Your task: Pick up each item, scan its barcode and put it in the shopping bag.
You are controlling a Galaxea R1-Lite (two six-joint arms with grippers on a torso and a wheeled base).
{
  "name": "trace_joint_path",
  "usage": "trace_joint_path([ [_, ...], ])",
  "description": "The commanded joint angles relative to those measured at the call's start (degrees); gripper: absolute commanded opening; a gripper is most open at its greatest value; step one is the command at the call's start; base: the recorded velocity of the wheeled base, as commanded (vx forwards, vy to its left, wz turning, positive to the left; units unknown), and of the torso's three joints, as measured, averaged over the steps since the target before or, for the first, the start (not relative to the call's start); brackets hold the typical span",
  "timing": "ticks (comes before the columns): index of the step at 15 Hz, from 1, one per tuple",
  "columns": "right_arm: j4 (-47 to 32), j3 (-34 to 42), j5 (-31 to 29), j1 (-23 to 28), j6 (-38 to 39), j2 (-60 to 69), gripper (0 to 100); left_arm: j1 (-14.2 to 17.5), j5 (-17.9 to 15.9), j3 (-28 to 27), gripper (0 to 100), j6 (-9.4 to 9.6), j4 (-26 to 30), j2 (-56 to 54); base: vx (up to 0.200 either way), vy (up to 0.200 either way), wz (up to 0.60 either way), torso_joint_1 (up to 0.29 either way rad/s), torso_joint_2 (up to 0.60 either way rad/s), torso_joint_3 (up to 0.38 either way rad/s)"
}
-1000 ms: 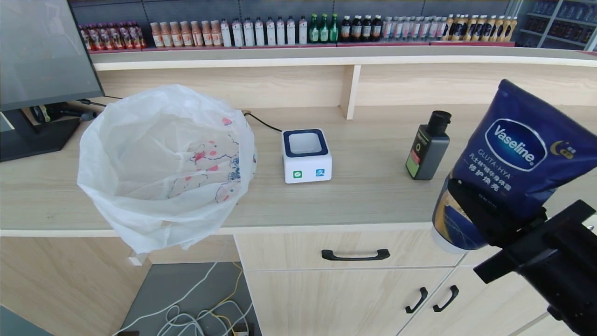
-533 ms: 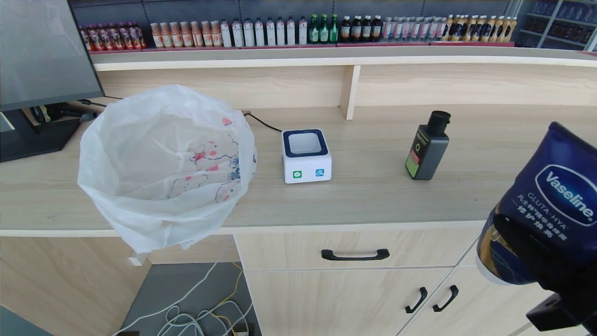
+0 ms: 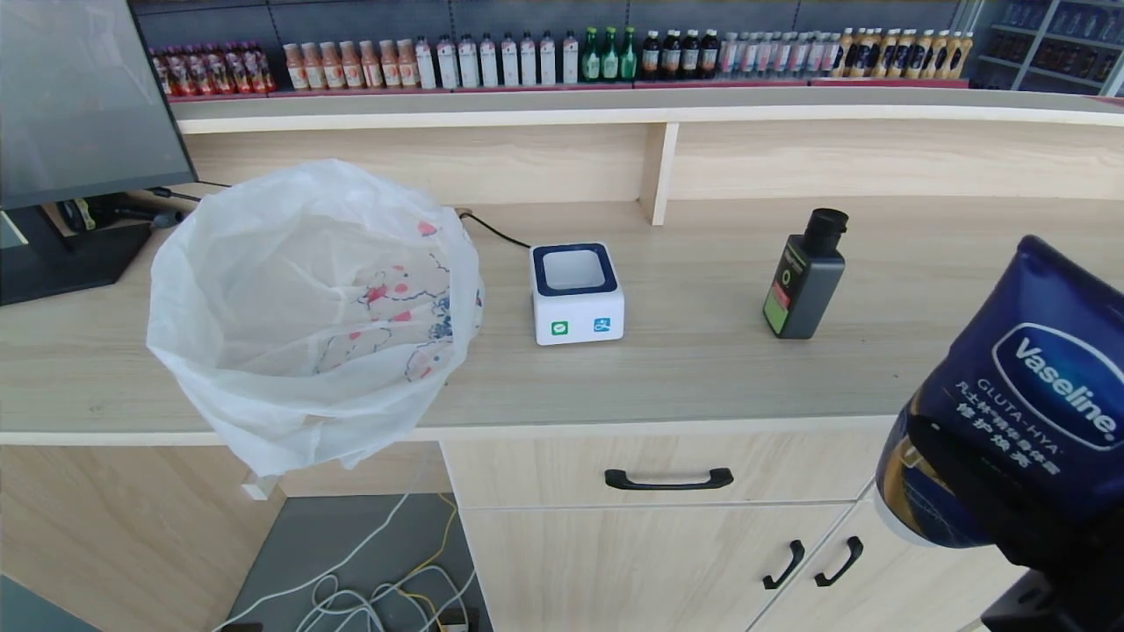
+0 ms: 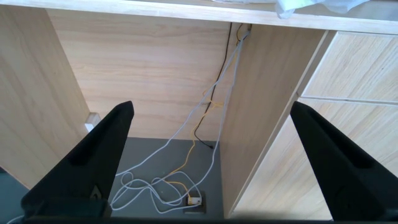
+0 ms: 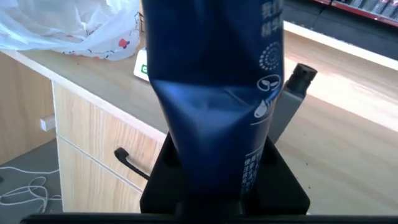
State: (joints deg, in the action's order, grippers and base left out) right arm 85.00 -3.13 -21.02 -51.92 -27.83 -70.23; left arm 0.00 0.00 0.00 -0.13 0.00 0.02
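Here, one dark blue squeezable lotion tube with a white cap (image 3: pixel 1010 412) sits at the lower right of the head view, out past the front edge of the light wooden counter (image 3: pixel 702 377). The right gripper (image 5: pixel 217 177) pinches it from both sides near the cap end, with the cap pointing down and left.

One dark grey bottle with a black cap and green label (image 3: pixel 803 276) stands upright on the counter at centre right. One white cube scanner with a blue-rimmed window (image 3: pixel 577 294) sits mid-frame, well apart from that bottle. To the scanner's left, one translucent white plastic shopping bag with red and blue print (image 3: pixel 307 307) gapes open, overhanging the counter's front edge.

The left gripper (image 4: pixel 211 168) hangs below counter level, its two black fingers spread wide. Three black handles (image 3: pixel 669 479) mark the cabinet fronts at lower centre.
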Motion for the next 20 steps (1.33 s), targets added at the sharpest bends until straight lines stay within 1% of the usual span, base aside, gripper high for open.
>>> trace_joint_path([
  [1,0.1,-6.2,0.0,-5.5,0.0,-6.9,0,0.0,0.0,0.0,100,-0.04,0.0,0.0,0.000,0.000,0.00,0.000,0.00,0.000],
  [3,0.2,-9.4,-0.2,-8.0,-0.6,-11.3,0,-0.1,0.0,0.0,100,-0.04,0.0,0.0,0.000,0.000,0.00,0.000,0.00,0.000],
  [5,0.2,-10.0,-0.1,-10.0,-2.7,-13.3,0,0.0,0.0,0.0,100,-0.04,0.0,0.0,0.000,0.000,0.00,0.000,0.00,0.000],
  [6,0.2,-9.1,-0.2,-13.2,-4.9,-14.5,0,0.0,0.0,0.0,100,-0.04,0.0,0.0,0.000,0.000,0.00,0.000,0.00,0.000],
  [8,0.5,-8.1,-0.2,-15.6,-7.8,-15.6,0,0.0,0.0,0.0,100,-0.04,0.0,0.0,0.000,0.000,0.00,0.000,0.00,0.000],
  [10,0.6,-4.7,-0.2,-18.1,-11.9,-15.0,0,0.0,0.0,0.0,100,-0.04,0.0,0.0,0.000,0.000,0.00,0.000,0.00,0.000],
  [12,0.7,-1.4,-0.1,-18.4,-14.0,-14.1,0,0.0,0.0,0.0,100,-0.04,0.0,0.0,0.000,0.000,0.00,0.000,0.00,0.000],
  [13,0.7,-1.4,0.2,-18.7,-15.3,-14.5,0,0.0,0.0,0.0,100,-0.04,0.0,0.0,0.000,0.000,0.00,0.000,0.00,0.000],
  [15,0.7,-1.6,3.8,-18.8,-20.2,-14.7,0,0.0,0.0,0.0,100,-0.04,0.0,0.0,0.000,0.000,0.00,0.000,0.00,0.000],
  [17,1.3,-3.0,5.4,-18.7,-26.4,-14.8,0,-0.1,0.0,0.0,100,-0.04,0.0,0.0,0.000,0.000,0.00,0.000,0.00,0.000],
  [19,1.5,-4.8,8.2,-17.8,-28.0,-15.9,0,0.0,0.0,0.0,100,-0.04,0.0,0.0,0.000,0.000,0.00,0.000,0.00,0.000],
  [20,1.5,-5.0,10.5,-17.7,-30.2,-15.9,0,0.0,0.0,0.0,100,-0.04,0.0,0.0,0.000,0.000,0.00,0.000,0.00,0.000],
])
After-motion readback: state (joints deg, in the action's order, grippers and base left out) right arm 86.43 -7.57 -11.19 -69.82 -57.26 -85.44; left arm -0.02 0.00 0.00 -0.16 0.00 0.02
